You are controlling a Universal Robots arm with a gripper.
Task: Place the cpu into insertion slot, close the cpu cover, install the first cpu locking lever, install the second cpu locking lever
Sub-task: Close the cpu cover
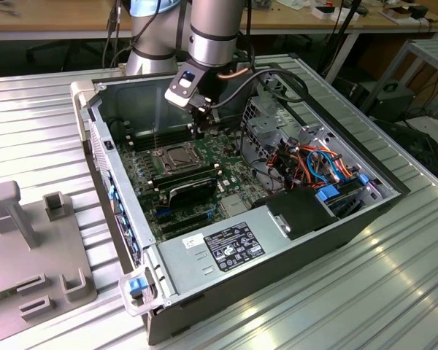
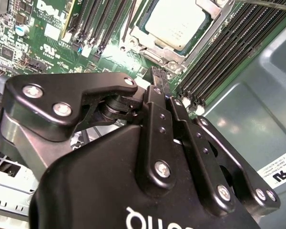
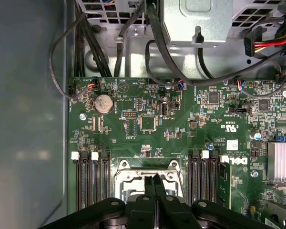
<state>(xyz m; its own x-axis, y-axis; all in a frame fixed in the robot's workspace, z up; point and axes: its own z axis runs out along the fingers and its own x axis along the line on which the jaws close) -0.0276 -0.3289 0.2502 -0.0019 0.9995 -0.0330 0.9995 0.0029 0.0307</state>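
Note:
The cpu (image 2: 175, 21), a flat square with a dull silver top, lies in the insertion slot (image 1: 177, 156) on the green board. The silvery cpu cover (image 2: 155, 53) appears to lie flat around the chip's edges. A thin locking lever (image 1: 155, 140) stands upright at the socket's corner toward the exterior view's left. My gripper (image 1: 199, 131) hangs just above the board beside the socket, toward the exterior view's right. Its black fingers (image 3: 158, 187) are pressed together and hold nothing, and in the first wrist view they hide part of the socket frame (image 3: 126, 168).
Everything sits inside an open computer case (image 1: 365, 219). Black memory slots (image 3: 91, 181) flank the socket on both sides. A drive cage (image 1: 266, 124) and bundled cables (image 1: 314, 160) crowd the exterior view's right. A grey fixture (image 1: 29, 240) stands outside the case on the exterior view's left.

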